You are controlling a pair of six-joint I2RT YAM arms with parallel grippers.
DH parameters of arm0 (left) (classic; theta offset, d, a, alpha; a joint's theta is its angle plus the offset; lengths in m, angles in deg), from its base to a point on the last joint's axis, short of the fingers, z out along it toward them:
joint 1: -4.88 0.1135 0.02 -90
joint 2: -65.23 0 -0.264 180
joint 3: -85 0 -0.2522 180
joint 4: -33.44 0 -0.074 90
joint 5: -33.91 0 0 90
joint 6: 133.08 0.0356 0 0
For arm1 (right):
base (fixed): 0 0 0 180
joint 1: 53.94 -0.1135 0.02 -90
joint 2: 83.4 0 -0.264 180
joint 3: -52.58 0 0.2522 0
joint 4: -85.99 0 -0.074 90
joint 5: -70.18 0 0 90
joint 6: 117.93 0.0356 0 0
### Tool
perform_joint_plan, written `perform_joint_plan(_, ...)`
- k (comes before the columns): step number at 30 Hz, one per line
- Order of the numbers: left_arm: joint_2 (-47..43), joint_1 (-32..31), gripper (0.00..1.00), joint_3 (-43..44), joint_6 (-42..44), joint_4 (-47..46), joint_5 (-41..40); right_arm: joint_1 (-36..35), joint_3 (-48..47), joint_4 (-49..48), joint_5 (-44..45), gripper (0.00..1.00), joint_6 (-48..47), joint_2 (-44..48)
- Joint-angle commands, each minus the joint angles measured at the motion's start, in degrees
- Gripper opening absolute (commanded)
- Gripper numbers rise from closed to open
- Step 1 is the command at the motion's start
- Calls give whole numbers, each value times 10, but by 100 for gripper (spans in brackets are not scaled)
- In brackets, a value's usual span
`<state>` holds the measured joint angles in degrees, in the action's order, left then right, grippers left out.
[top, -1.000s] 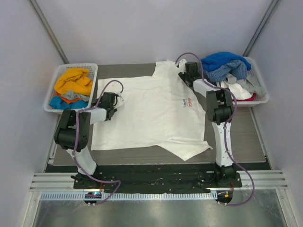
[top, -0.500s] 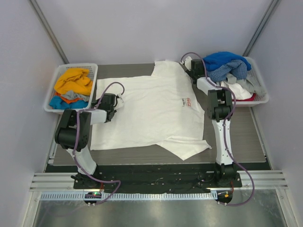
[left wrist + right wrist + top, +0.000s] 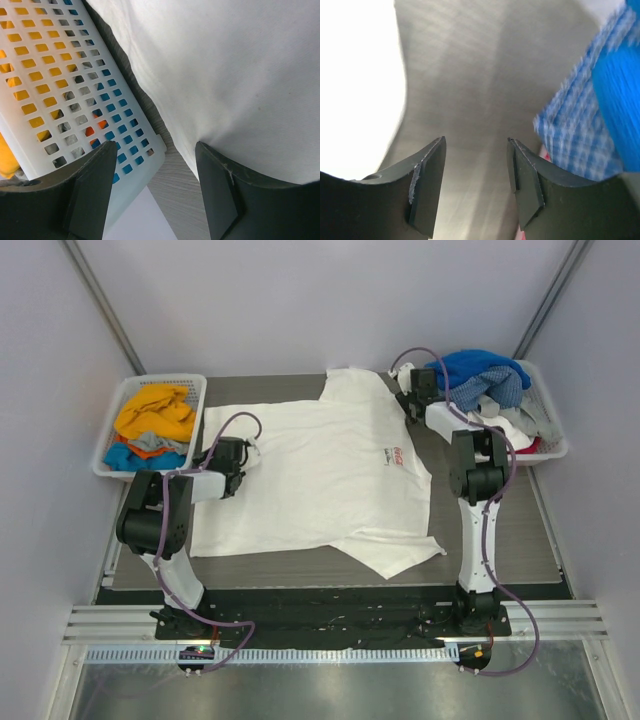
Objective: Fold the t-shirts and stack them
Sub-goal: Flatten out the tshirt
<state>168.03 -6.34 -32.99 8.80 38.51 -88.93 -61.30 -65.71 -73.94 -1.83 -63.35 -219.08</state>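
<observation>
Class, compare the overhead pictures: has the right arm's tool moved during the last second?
Yes. The right tool has shifted rightward, off the shoulder of the white t-shirt and closer to the right basket, which has not moved.

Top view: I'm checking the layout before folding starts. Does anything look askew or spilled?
The white t-shirt lies flat but slightly skewed to the table edges, its near sleeve jutting out at an angle. In the right basket, the blue shirt and blue-checked one spill over the rim.
</observation>
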Motion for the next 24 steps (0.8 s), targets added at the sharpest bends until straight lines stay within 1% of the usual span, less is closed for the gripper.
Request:
perform_joint_plan(1,9,10,68,1,-21,16,1,31,19,100,-114,58,159,124)
perform_joint_plan(2,6,10,67,-5,-17,13,-2,37,23,124,-157,58,178,136)
perform_joint_plan(3,3,9,66,-9,-14,10,-6,47,27,135,-172,58,204,147)
perform_joint_plan(5,-1,9,64,-17,-4,3,-12,56,35,164,-222,58,222,177)
perform_joint_plan(6,-6,10,59,-18,-1,3,-17,63,35,174,-234,58,235,184)
perform_joint_plan(8,-12,9,55,-19,2,5,-20,66,30,212,-276,56,243,197)
perform_joint_plan(10,-20,10,47,-18,3,14,-21,67,24,247,-312,54,252,200)
perform_joint_plan(11,-23,9,46,-18,2,17,-23,67,24,257,-344,54,252,200)
perform_joint_plan(18,-45,10,46,-16,-9,38,-21,67,23,298,-420,51,233,178)
perform_joint_plan(24,-58,10,48,-22,-11,45,-12,66,9,311,-430,50,228,150)
